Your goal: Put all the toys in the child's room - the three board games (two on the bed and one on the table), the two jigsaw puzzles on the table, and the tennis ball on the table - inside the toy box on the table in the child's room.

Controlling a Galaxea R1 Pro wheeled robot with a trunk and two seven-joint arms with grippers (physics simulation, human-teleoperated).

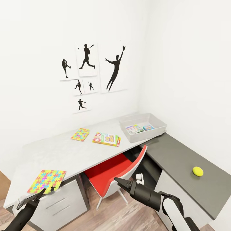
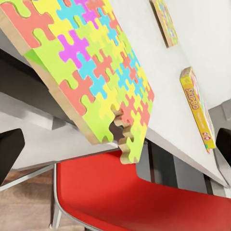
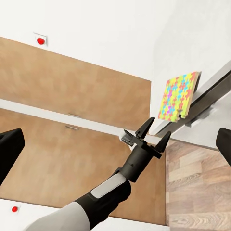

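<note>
The head camera looks forward and down from above both arms, taking in the corner of the room, the white surface (image 1: 61, 150) and the lower dark section beside it. The left wrist camera sits very close above the near edge of that surface, facing along it past a jigsaw puzzle (image 2: 91, 67) that overhangs the edge, with the red chair (image 2: 139, 202) below. The right wrist camera looks sideways from farther back, across to the left gripper (image 3: 153, 131). All three views share that overhanging jigsaw puzzle.
</note>
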